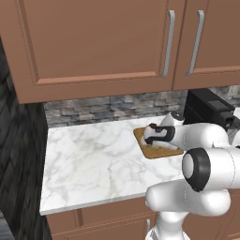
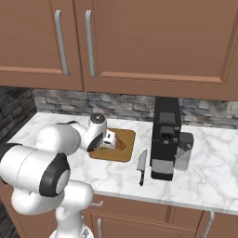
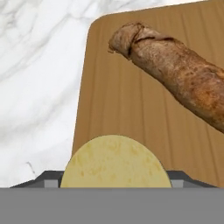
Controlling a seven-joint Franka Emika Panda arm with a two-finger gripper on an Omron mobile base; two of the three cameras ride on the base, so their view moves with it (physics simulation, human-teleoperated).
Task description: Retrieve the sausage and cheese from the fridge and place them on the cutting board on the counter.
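The brown wooden cutting board lies on the white marble counter. A reddish-brown sausage rests on the board, lying across its far right part. My gripper hovers low over the board's near end, shut on the cheese, a pale yellow round lump held between the two fingertips. In the base views the hand points down at the board. The fridge is out of view.
A black coffee machine stands just right of the board. A knife lies between them near the counter's front edge. Brown wall cabinets hang above. Open marble stretches to the left of the board.
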